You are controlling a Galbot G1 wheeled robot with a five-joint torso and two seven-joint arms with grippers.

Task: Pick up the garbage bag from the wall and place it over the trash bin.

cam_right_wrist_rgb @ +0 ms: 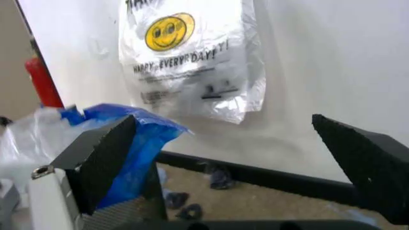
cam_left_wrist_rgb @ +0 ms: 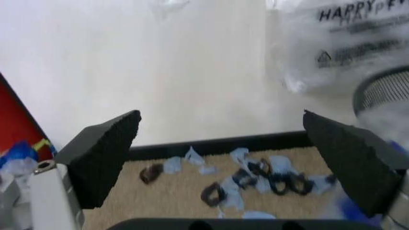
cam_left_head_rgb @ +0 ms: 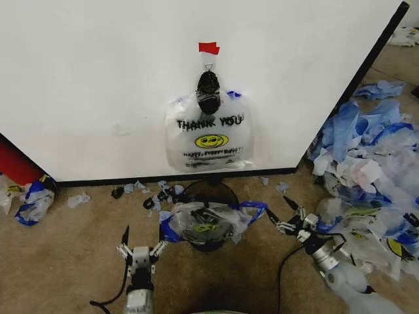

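The garbage bag (cam_left_head_rgb: 209,139) hangs flat on the white wall (cam_left_head_rgb: 98,78) from a black clip under a piece of red tape (cam_left_head_rgb: 209,47); its smiley face and lettering also show in the right wrist view (cam_right_wrist_rgb: 191,62). Its lower corner (cam_left_wrist_rgb: 345,43) shows in the left wrist view. Below it on the carpet stands the black mesh trash bin (cam_left_head_rgb: 208,195), with another see-through bag (cam_left_head_rgb: 204,226) with blue handles draped over it. My left gripper (cam_left_head_rgb: 141,243) (cam_left_wrist_rgb: 223,158) is open, low and left of the bin. My right gripper (cam_left_head_rgb: 281,210) (cam_right_wrist_rgb: 236,163) is open, right of the bin, next to a blue handle (cam_right_wrist_rgb: 137,139).
A large heap of blue-and-white plastic bags (cam_left_head_rgb: 366,170) covers the floor on the right. Small scraps (cam_left_head_rgb: 154,193) lie along the wall's black base strip (cam_left_head_rgb: 170,178). A red object (cam_left_head_rgb: 16,163) and another bag (cam_left_head_rgb: 33,199) sit at the far left.
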